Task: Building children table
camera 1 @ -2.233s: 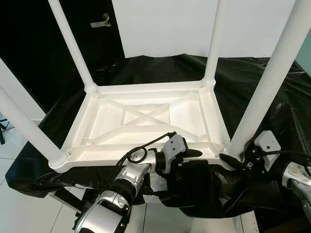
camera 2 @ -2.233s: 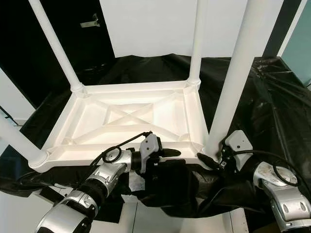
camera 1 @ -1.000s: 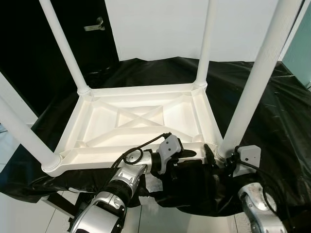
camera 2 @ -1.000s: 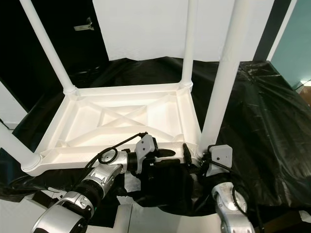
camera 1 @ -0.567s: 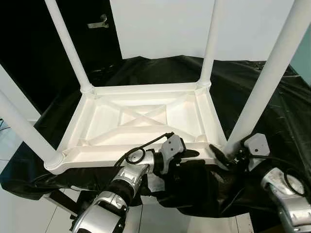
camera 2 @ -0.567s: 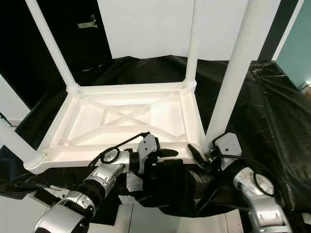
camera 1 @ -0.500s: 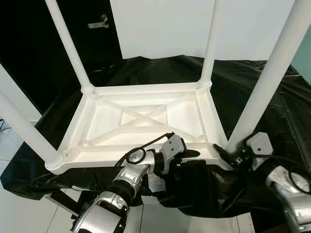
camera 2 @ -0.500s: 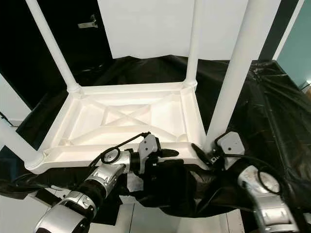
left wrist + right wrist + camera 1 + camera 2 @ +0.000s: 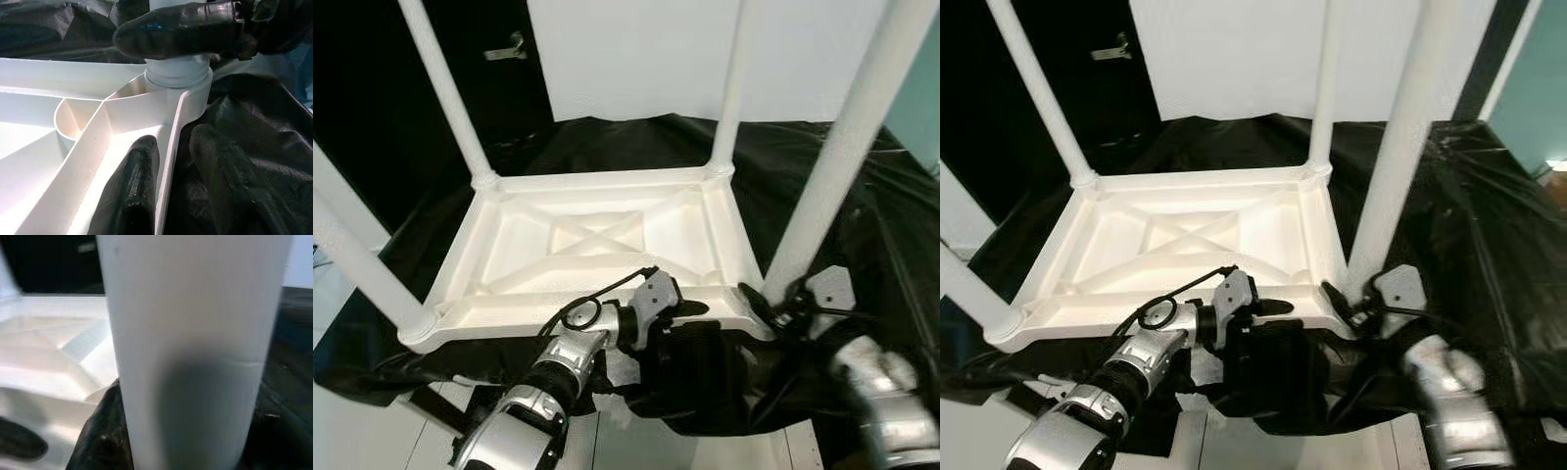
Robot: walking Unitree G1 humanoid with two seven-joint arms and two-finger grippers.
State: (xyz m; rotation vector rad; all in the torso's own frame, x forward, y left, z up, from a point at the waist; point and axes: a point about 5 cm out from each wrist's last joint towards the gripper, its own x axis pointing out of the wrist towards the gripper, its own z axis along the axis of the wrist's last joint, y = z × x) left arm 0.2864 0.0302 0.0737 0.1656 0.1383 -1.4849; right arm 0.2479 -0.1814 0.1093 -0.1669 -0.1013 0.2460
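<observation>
You see the children table (image 9: 597, 240) upside down on a bench draped in black sheeting (image 9: 862, 196), its ribbed underside facing up and four white legs rising from the corner sockets. Take the near-right leg (image 9: 822, 186) as your landmark: it stands upright in its socket at the corner closest to the robot's right side. The far-right leg (image 9: 728, 88) stands beyond it, the far-left leg (image 9: 445, 93) diagonally opposite, and the near-left leg (image 9: 357, 264) along the near rail from it.

Your right end effector (image 9: 766, 302) sits at the base of the near-right leg, just above the socket. In the right wrist view the leg (image 9: 195, 347) stands between dark fingers (image 9: 100, 440) on either side of it, so the end effector is clasped around that leg.

Your left end effector (image 9: 690, 311) is on the near rail, just to the left of the near-right leg. The left wrist view shows one finger (image 9: 129, 191) inside the rail (image 9: 168, 147) and the other outside on the sheeting, straddling the thin wall; you cannot tell whether they press on it.
</observation>
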